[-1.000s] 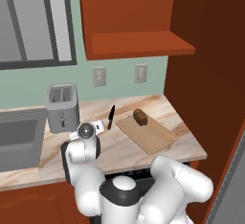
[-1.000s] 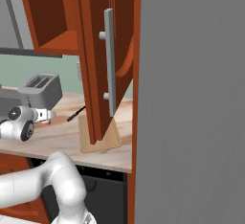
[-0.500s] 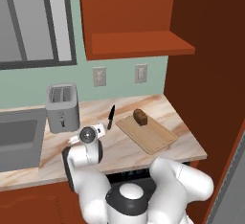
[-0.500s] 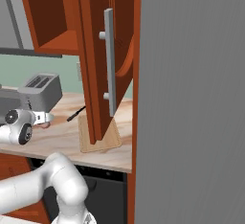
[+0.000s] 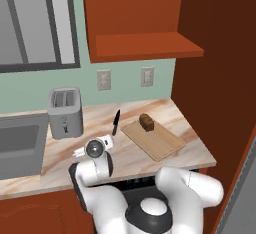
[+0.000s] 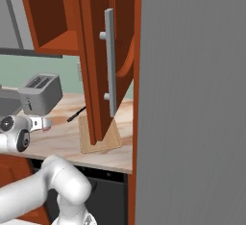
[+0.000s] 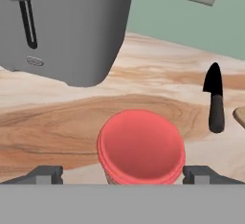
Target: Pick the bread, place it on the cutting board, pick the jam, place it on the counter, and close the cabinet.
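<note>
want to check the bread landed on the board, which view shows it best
The left base view: the bread sits in plain sight at the far end of the board. In the right base view the open cabinet door covers most of the board, hiding that end. The hand view looks at the jam and catches just the board's corner.

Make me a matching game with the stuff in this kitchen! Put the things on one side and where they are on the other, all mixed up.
Things:
1. bread
2. jam
3. knife
4. toaster

Places:
A. on the counter, between the open gripper fingers
B. on the cutting board
C. at the back of the counter, beside the sink
D. on the counter between the toaster and the cutting board

Right pairs: 1-B, 2-A, 3-D, 4-C
</note>
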